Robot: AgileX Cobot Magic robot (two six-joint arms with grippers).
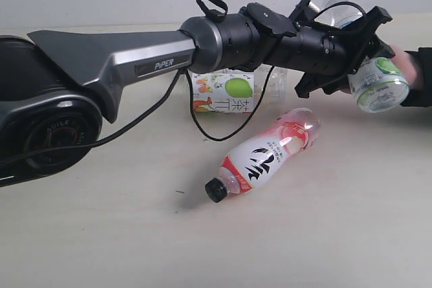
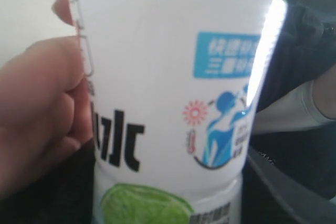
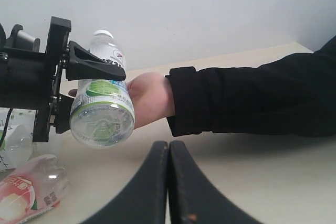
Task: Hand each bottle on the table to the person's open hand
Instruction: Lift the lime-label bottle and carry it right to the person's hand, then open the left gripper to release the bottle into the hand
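My left gripper [image 1: 361,55] reaches across to the right and is shut on the lime-slice bottle [image 1: 381,84], which is tilted in the air. The bottle's label [image 2: 168,103] fills the left wrist view. The person's bare hand [image 1: 405,62] with a black cuff touches the bottle from behind, and its fingers [image 2: 37,114] wrap the side. The right wrist view shows the same bottle [image 3: 102,111] against the hand [image 3: 149,100]. A red-labelled bottle [image 1: 270,156] lies on the table [image 1: 101,234]. A green-fruit bottle [image 1: 226,92] lies behind the arm. My right gripper [image 3: 169,148] is shut and empty.
The person's black sleeve [image 3: 252,98] stretches over the table's right side. A loose black cable [image 1: 223,133] hangs from the left arm down to the table near the green-fruit bottle. The left arm's base [image 1: 47,126] takes up the left side.
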